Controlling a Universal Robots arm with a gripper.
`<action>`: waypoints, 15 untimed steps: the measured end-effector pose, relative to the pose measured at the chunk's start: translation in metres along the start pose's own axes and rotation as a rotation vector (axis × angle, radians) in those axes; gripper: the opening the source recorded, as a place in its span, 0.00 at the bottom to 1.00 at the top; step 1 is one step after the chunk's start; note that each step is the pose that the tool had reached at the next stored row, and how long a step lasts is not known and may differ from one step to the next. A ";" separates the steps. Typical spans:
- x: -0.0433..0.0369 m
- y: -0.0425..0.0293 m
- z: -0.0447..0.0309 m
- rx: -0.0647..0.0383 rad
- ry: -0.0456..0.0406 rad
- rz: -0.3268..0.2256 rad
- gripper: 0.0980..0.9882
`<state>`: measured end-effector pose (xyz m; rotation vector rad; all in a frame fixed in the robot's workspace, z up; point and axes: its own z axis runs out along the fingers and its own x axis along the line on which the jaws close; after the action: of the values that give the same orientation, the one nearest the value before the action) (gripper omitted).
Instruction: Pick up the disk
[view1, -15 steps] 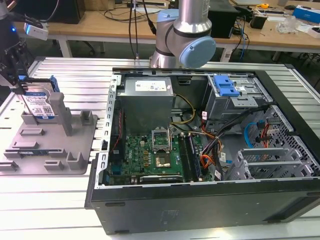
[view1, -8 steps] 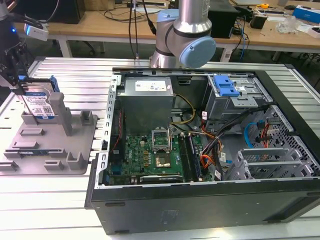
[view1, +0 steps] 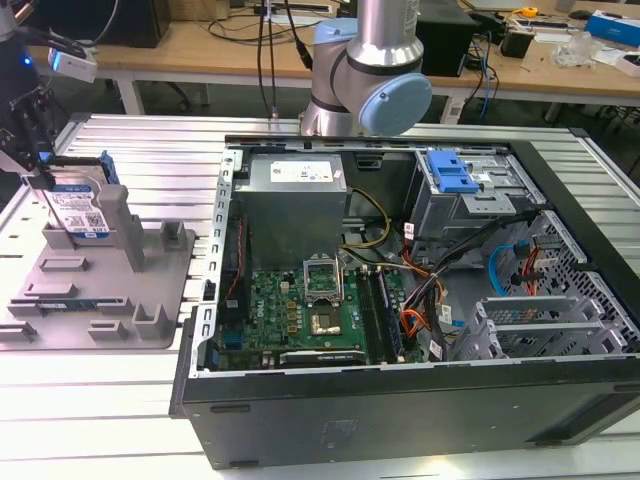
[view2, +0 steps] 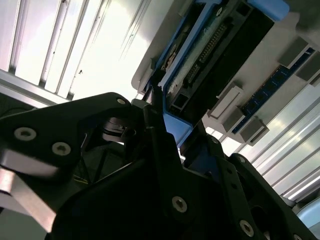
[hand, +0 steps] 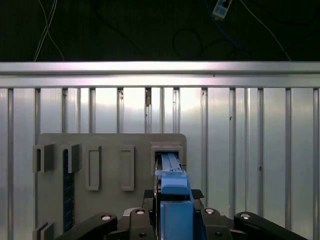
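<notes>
Gripper (view1: 45, 178) is clamped on the disk (view1: 80, 215), which stands upright in the grey holder (view1: 100, 300) at the exterior view's left. Grasp looks done; it's not lifted clear yet.
</notes>
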<state>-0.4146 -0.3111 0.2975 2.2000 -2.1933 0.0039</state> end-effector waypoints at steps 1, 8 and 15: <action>0.0000 0.0000 0.0001 0.000 0.0000 0.000 0.30; 0.0000 0.0000 0.0003 0.000 0.0000 0.000 0.30; 0.0002 0.0001 -0.0063 0.000 -0.0001 0.000 0.30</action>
<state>-0.4146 -0.3111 0.3038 2.2001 -2.1935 0.0041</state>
